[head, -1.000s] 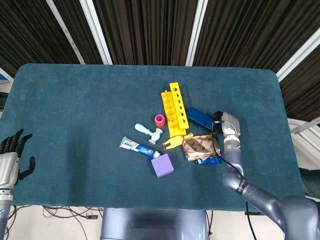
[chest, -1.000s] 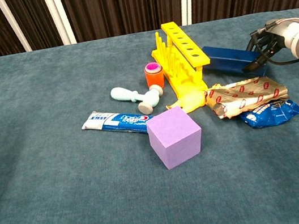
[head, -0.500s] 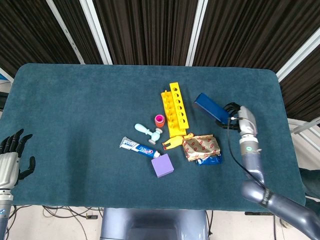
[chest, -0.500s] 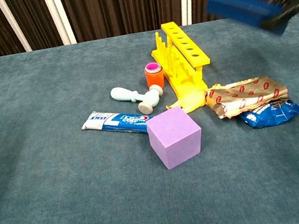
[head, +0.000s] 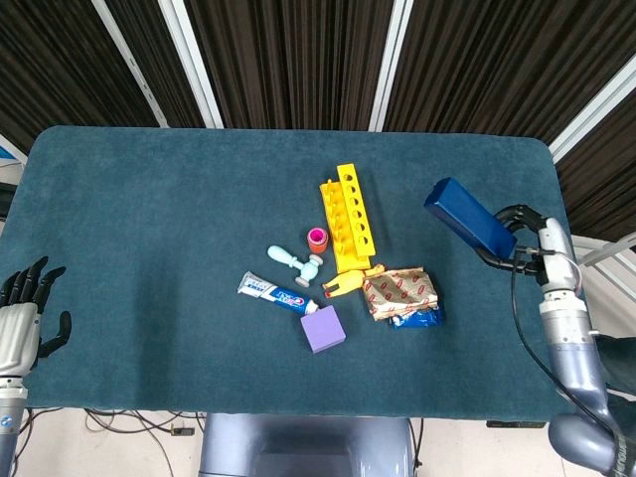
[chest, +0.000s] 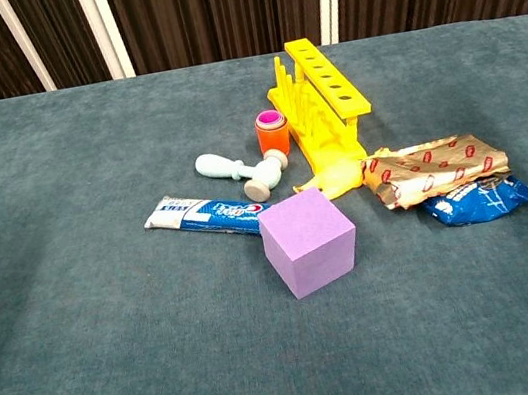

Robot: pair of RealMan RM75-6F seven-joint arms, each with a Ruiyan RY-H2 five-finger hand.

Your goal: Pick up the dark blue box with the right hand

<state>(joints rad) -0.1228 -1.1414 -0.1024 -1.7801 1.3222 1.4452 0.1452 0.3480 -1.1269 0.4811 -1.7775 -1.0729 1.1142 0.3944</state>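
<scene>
The dark blue box [head: 468, 217] hangs tilted in the air over the table's right side in the head view, gripped at its lower right end by my right hand [head: 524, 244]. Neither the box nor that hand shows in the chest view. My left hand [head: 22, 308] hovers off the table's left front corner, fingers spread, holding nothing.
A yellow rack [head: 348, 219] stands mid-table beside an orange and pink cup [head: 317, 238], a pale blue toy hammer [head: 294, 261], a toothpaste tube [head: 276, 293], a purple cube [head: 323, 328] and crumpled snack wrappers [head: 400, 291]. The table's right edge [head: 579, 298] runs under my right arm.
My right hand has lifted the blue box from beside the rack up and to the right. It has left the chest view. The left hand has stayed still.
</scene>
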